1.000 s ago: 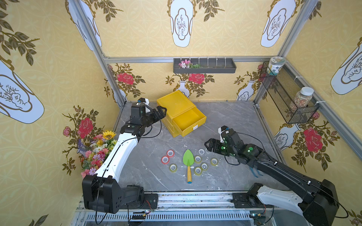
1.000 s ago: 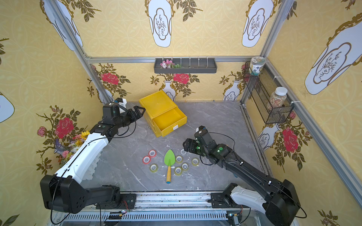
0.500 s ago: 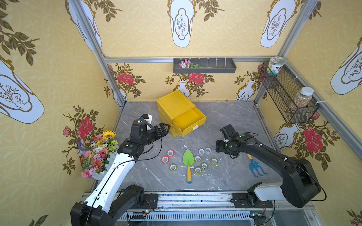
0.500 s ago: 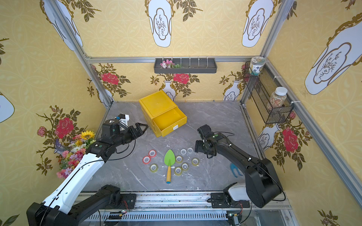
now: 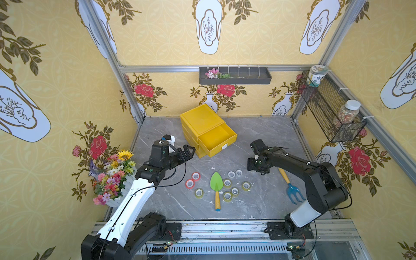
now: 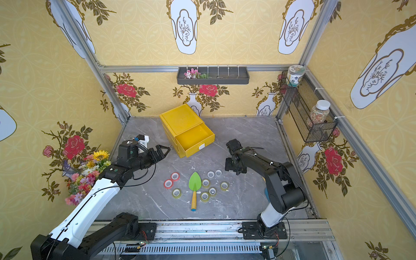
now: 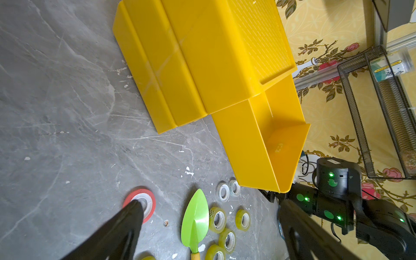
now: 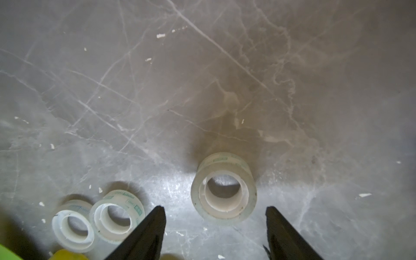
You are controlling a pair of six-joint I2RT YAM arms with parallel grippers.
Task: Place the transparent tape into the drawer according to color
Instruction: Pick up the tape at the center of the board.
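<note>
Setting: grey marbled tabletop (image 5: 258,202), boxed in by yellow floral walls.
Tape: transparent tape rolls lie at frame centre in both top views: red rolls (image 5: 195,176), yellowish rolls (image 5: 234,191), colourless rolls (image 5: 231,174). None is in the drawer (image 5: 222,147), which is open and empty above centre.
Right pincer (image 8: 215,209): partly open, holding nothing, with a third colourless roll (image 8: 224,191) just ahead of its tips and untouched.
Left pincer (image 5: 188,153): spread wide, empty, beside the drawer.
Risk: an off-centre closure could skid or tip the glossy roll.
View difference: only the right wrist view shows that third roll. In the top views the pincer hides it.
</note>
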